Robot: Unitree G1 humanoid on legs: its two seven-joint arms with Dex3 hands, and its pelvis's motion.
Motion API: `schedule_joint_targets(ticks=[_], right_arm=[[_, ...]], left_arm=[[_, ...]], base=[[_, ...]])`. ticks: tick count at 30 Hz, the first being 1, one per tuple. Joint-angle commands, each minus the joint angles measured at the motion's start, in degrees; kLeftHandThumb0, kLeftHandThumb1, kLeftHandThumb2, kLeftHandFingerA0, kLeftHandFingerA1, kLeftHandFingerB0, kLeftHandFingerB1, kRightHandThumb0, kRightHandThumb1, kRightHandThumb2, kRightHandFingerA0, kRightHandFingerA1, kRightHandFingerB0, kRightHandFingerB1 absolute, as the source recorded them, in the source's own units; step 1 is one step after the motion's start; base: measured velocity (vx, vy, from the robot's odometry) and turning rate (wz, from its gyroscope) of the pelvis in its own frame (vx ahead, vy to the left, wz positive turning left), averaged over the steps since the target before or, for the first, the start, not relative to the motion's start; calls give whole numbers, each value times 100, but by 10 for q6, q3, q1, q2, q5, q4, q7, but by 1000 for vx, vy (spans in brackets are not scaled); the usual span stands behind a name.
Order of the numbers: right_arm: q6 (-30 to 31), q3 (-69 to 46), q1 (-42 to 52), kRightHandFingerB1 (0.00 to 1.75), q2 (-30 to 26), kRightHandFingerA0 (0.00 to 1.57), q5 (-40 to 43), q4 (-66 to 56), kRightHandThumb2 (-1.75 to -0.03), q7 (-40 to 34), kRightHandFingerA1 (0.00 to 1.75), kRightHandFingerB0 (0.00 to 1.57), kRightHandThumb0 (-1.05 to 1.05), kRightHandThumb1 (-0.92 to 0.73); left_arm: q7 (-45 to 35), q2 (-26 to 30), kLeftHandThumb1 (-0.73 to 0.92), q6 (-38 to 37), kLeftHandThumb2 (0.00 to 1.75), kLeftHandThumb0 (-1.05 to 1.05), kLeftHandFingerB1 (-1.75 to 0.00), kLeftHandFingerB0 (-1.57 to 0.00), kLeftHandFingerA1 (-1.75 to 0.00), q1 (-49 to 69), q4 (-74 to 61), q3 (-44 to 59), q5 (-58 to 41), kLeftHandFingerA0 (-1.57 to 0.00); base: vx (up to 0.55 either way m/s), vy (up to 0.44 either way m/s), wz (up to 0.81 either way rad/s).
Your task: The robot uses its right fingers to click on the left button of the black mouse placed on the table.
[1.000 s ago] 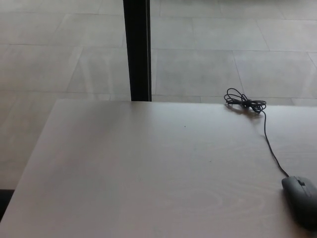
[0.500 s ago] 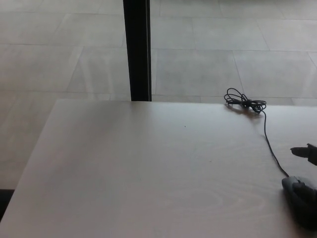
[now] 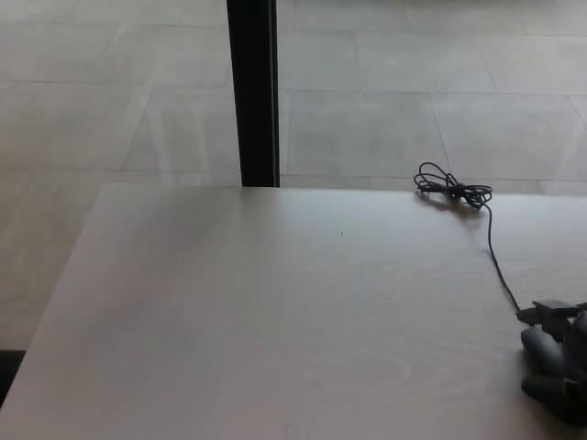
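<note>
Right robot hand (image 3: 558, 323) now lower, seemingly on mouse (image 3: 548, 376).

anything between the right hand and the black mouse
Nothing visible does. The right hand is already over the front of the black mouse at the table's right edge. The cable runs away from the mouse toward the far edge, its mouse end right at the hand's fingertip.

Dim, flat, washed-out light, soft glare on the table (image 3: 275, 312), slightly blurry throughout
</note>
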Motion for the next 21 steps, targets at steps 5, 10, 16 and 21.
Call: schedule_joint_targets(ticks=[5, 10, 16, 21], right_arm=[[37, 57, -53, 40, -35, 25, -144, 54, -91, 2, 50, 37, -104, -84], [29, 55, -56, 39, -35, 25, -137, 66, -90, 3, 48, 38, -104, -85], [21, 50, -60, 39, -29, 26, -141, 83, -89, -1, 50, 40, -102, -85], [11, 41, -58, 39, -18, 24, -126, 90, -77, -1, 54, 39, -97, -92]], left_arm=[[-2, 27, 80, -12, 89, -85, -49, -41, -60, 4, -5, -6, -14, -56], [-15, 26, 92, -11, 72, -81, -43, -40, -55, 4, 0, -4, -22, -53], [-14, 25, 92, -10, 75, -80, -42, -38, -55, 7, 2, -1, -32, -53], [-9, 21, 78, -13, 87, -86, -48, -40, -59, 10, 0, -2, -39, -55]], base=[[0, 0, 0], [0, 0, 0], [0, 0, 0], [0, 0, 0]])
